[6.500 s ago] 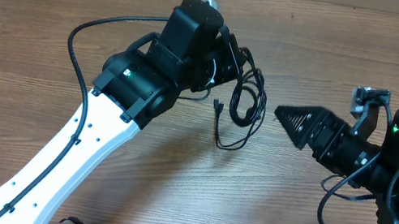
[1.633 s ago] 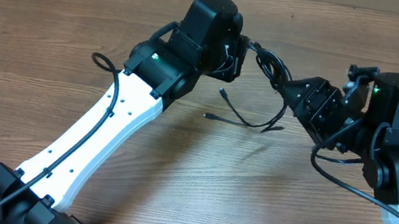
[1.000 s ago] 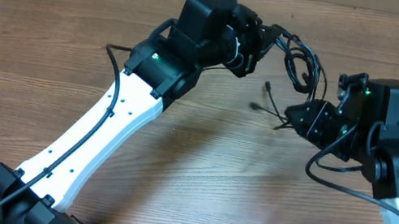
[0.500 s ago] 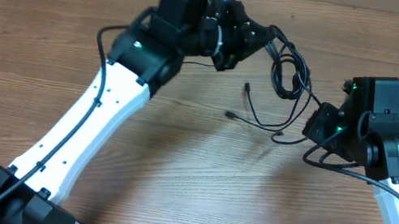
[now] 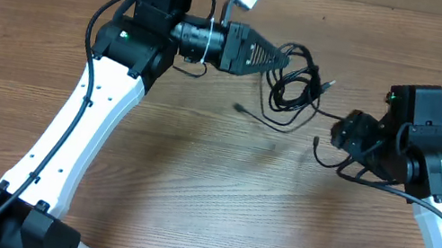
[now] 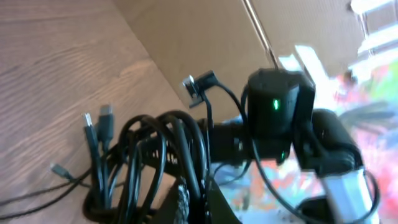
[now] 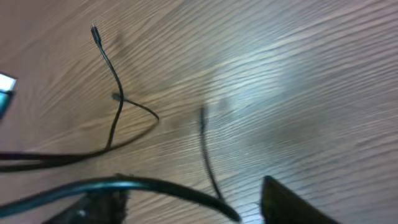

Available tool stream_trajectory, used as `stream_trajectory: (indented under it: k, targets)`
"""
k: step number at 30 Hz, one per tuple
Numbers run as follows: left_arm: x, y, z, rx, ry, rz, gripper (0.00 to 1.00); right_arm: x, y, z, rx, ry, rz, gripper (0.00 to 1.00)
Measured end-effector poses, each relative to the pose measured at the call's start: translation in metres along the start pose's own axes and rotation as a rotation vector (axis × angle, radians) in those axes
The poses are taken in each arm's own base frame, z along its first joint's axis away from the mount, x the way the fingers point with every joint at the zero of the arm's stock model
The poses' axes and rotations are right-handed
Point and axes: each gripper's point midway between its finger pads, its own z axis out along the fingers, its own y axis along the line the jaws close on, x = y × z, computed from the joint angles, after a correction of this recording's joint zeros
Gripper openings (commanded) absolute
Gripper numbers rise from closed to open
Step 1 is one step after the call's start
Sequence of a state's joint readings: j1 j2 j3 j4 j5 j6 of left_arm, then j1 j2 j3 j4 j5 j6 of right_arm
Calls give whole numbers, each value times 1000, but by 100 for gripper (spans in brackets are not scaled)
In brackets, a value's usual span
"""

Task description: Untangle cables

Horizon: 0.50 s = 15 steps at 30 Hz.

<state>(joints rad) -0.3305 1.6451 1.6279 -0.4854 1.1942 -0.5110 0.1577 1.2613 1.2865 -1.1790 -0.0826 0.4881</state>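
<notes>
Cables [image 5: 295,90] are bunched in a looped tangle at the tip of the left claw [image 5: 280,60], which is pressed shut on them; its fingers [image 6: 181,200] are mostly cut off in the wrist view. One strand is led across to the right claw [image 5: 338,134], seen spread above the table [image 5: 192,183]

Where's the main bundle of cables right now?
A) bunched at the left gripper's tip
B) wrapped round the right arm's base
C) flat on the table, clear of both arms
A: the looped cables sit bunched against the left gripper, whose tip meets the bundle in the overhead view.
</notes>
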Motion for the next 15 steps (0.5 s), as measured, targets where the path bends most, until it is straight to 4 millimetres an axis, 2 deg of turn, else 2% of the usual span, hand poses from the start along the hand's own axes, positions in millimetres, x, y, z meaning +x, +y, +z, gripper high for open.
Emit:
stream_trajectory:
  k: [6, 15]
  targets:
    - [14, 2, -2, 14, 43, 154, 4, 10, 16, -1, -96, 55, -76, 81]
    - [39, 8, -4, 17, 108, 219, 4, 16, 47, -7, -276, 89, -188, 82]
